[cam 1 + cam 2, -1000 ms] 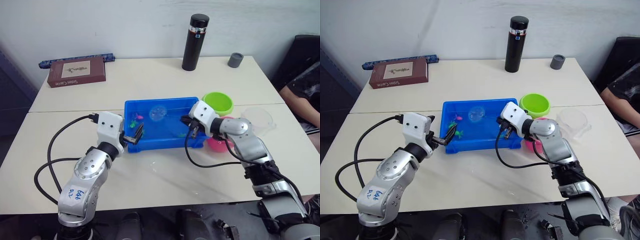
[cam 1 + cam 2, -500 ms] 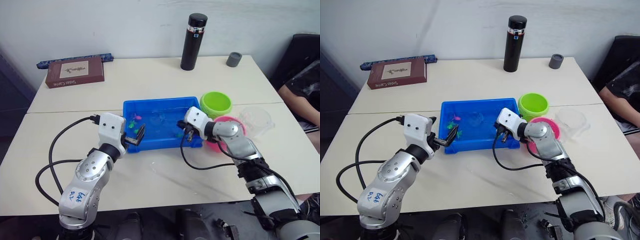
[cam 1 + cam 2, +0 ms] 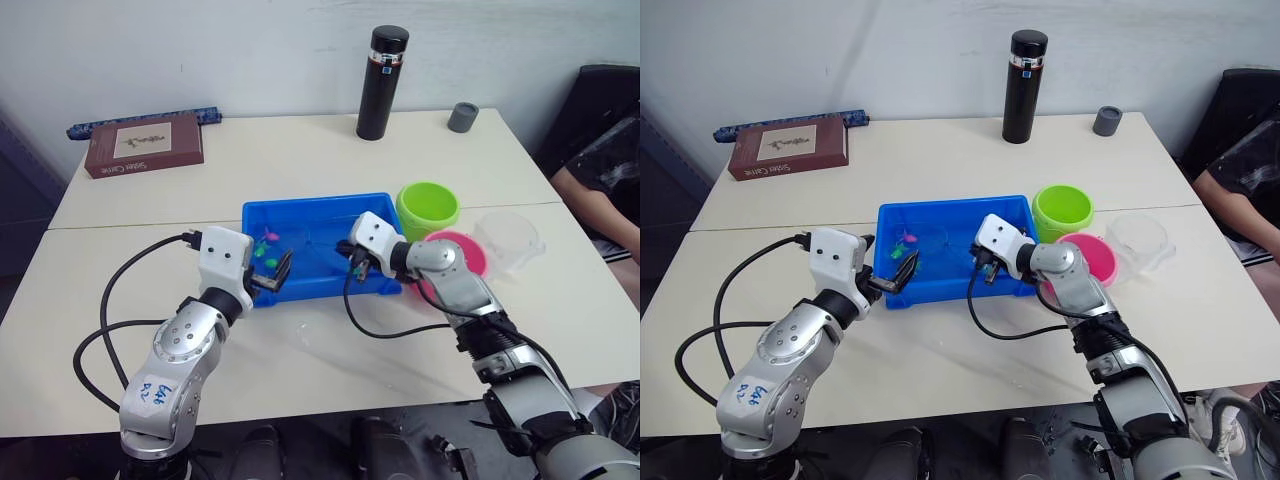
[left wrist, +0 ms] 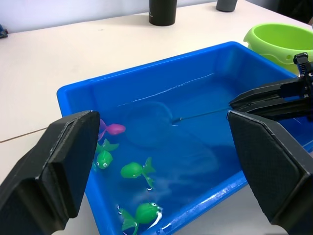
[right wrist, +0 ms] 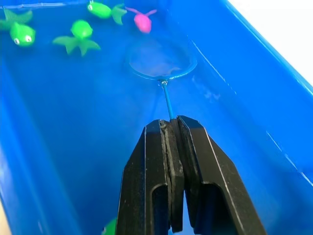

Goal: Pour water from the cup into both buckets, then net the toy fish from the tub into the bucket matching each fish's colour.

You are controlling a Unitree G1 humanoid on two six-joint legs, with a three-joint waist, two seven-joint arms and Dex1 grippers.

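The blue tub sits mid-table with water in it. My right gripper is shut on the thin handle of the net, whose hoop lies low in the tub beside a pink fish. Several green fish float just past it, at the tub's left end. At the tub's near-left corner my left gripper is open, its fingers spread wide and empty. The lime green bucket and the pink bucket stand right of the tub, with the clear cup beyond them.
A tall black flask and a small grey cup stand at the back. A brown book lies at the back left. A person's arm shows at the right edge. A seam between two tabletops runs under the back part of the tub.
My right gripper has moved left across the tub with the net, bringing the hoop toward the fish at the left end and uncovering the pink bucket. The left gripper has stayed put.
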